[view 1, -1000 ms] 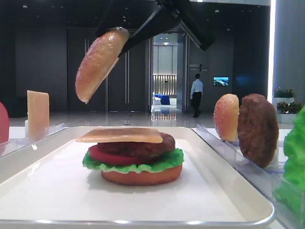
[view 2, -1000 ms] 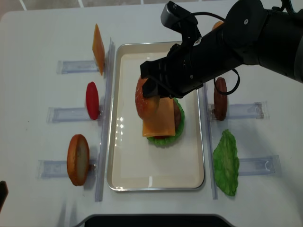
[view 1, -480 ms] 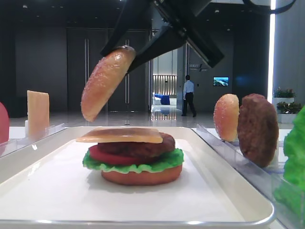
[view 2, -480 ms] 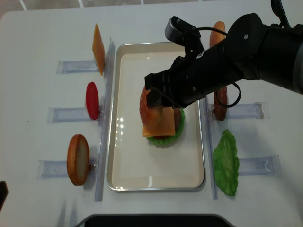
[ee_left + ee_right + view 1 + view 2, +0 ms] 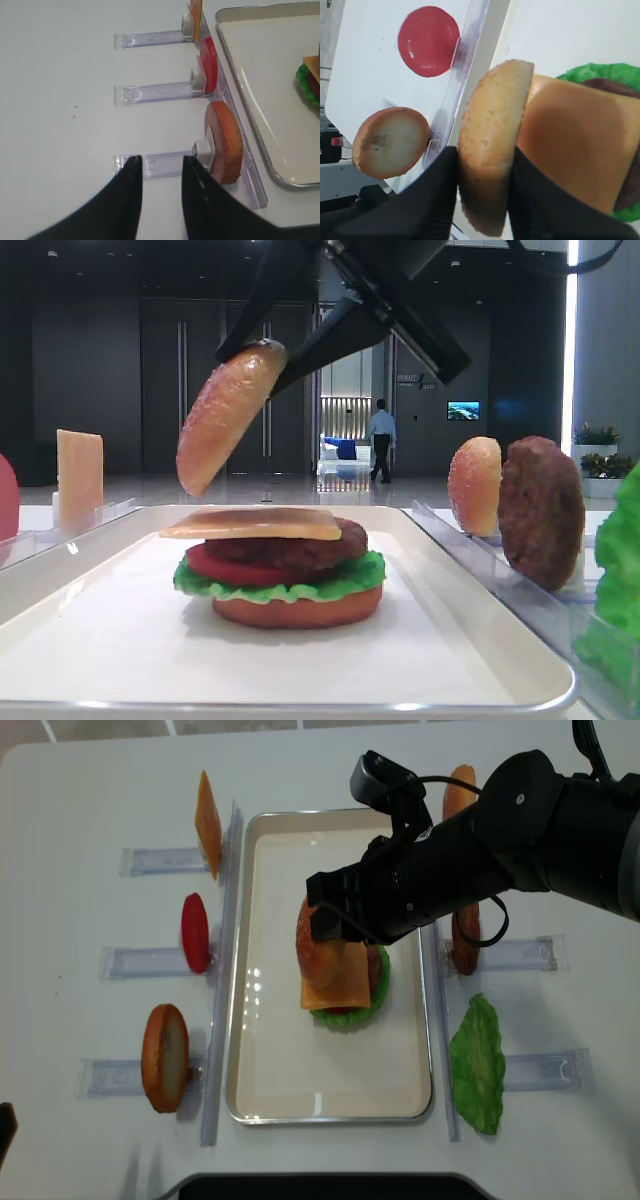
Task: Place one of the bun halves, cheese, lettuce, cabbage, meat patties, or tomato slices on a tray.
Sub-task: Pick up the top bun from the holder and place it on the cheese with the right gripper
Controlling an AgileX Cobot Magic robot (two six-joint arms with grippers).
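Observation:
My right gripper (image 5: pixel 482 165) is shut on the domed bun top (image 5: pixel 492 150), which it holds on edge and tilted. The bun top (image 5: pixel 228 420) hangs just above the left side of a stack on the white tray (image 5: pixel 480 640). That stack is a flat bun (image 5: pixel 300 610), lettuce (image 5: pixel 290 588), tomato, a meat patty (image 5: pixel 300 548) and a cheese slice (image 5: pixel 255 523) on top. Seen from overhead, the bun top (image 5: pixel 315 942) overlaps the cheese (image 5: pixel 340 985). My left gripper (image 5: pixel 160 159) is open and empty over a clear rack, left of the tray.
Clear racks flank the tray (image 5: pixel 262 1050). On the left stand a cheese slice (image 5: pixel 207 820), a tomato slice (image 5: pixel 195 932) and a flat bun (image 5: pixel 165 1057). On the right are a second bun top (image 5: pixel 462 785), a patty (image 5: pixel 465 935) and a lettuce leaf (image 5: pixel 477 1065).
My right gripper has carried the bun top a little to the right and lower, closer over the stack. The left gripper has not moved.

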